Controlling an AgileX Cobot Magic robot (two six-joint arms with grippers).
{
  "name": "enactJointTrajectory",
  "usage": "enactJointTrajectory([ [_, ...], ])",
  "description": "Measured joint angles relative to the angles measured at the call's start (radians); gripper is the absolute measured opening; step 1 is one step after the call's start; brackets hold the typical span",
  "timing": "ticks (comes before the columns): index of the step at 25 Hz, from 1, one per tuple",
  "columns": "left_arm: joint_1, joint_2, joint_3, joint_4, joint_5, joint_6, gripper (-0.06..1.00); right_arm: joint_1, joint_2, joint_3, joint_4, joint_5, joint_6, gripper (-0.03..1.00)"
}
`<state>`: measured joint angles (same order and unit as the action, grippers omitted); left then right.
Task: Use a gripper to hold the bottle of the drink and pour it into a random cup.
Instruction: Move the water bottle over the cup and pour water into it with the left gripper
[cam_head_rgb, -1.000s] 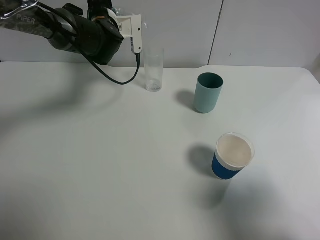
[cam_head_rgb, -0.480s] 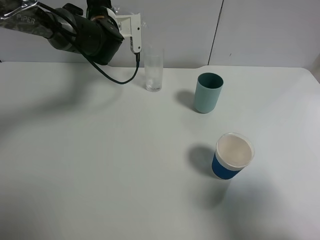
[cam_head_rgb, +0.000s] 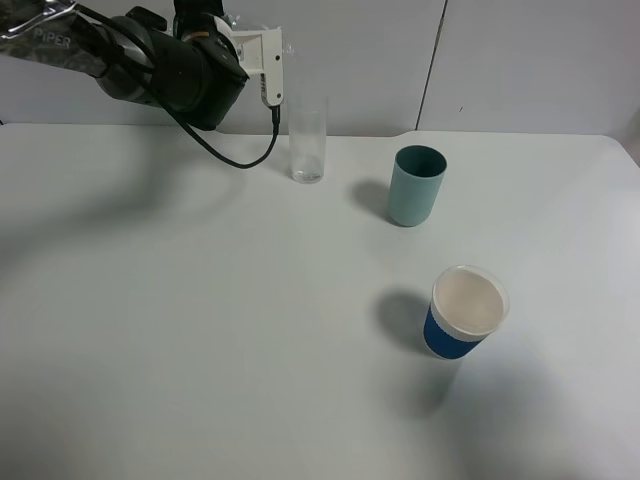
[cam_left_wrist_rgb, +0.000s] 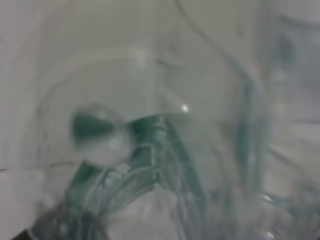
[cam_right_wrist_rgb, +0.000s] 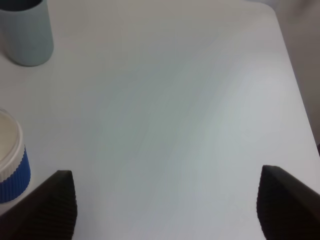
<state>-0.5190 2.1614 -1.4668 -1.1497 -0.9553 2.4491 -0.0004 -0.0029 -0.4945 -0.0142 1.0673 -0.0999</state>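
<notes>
White table (cam_head_rgb: 200, 330); left gripper (cam_head_rgb: 274, 66), jaws pinching the bottle (cam_left_wrist_rgb: 150, 145), beside the tall cup (cam_head_rgb: 308, 140); right gripper (cam_right_wrist_rgb: 164, 200), jaws spread.

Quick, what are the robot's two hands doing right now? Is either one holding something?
Left gripper: closed on the bottle.
Right gripper: open, fingers wide apart, holding nothing.

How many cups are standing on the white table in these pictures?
3. A tall clear drinking glass stands at the far side; a teal-green opaque cup is to its right; a blue-sleeved white paper cup is nearest the camera, right of centre. None seems hidden.
</notes>
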Motion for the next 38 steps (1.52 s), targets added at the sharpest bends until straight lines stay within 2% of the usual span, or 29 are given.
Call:
enactJointTrajectory([
  [24,0.0,0.0,0.0,0.0,-0.023,0.034,0.54,0.0,0.0,0.0,0.0,0.0,0.0,0.74],
  [38,-0.007,0.0,0.0,0.034,-0.042,0.034,0.54,0.0,0.0,0.0,0.0,0.0,0.0,0.74],
])
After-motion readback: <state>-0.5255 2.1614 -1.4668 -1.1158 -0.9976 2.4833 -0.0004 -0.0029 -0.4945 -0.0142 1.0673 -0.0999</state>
